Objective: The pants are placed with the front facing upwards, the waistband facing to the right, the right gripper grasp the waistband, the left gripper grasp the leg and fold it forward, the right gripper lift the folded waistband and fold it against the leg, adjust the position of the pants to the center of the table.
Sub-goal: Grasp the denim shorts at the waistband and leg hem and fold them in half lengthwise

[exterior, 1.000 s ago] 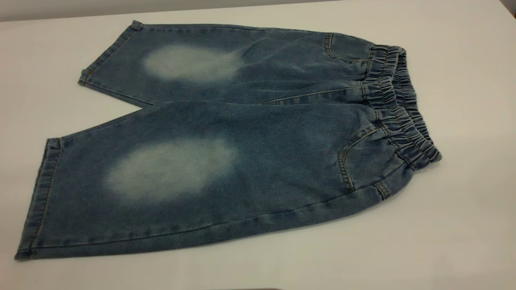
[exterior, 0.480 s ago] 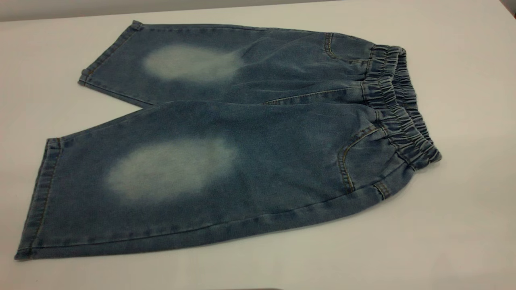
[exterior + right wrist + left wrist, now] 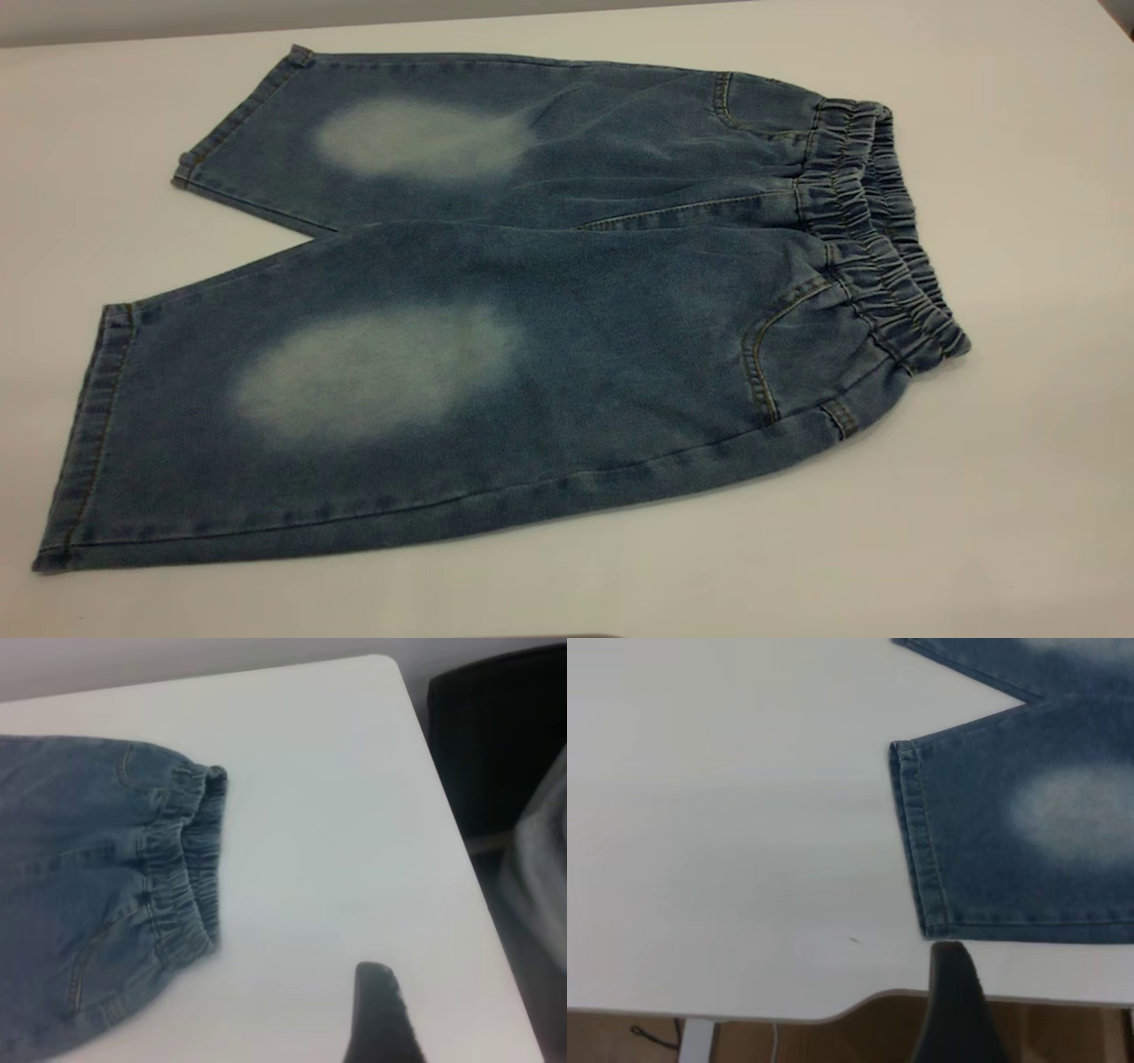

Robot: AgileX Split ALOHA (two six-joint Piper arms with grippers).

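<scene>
I note a wooden floor (image 3: 620,1041) below, a black cable (image 3: 651,1034) on it; dark chair (image 3: 496,735) at the far side.

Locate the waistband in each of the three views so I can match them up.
Exterior view: waistband along the right end of the pants.
Left wrist view: not in it; only the leg hems show.
Right wrist view: waistband, beside bare table.
Shared landmark: the ruched elastic edge with the curved tan-stitched pocket beside it.
</scene>
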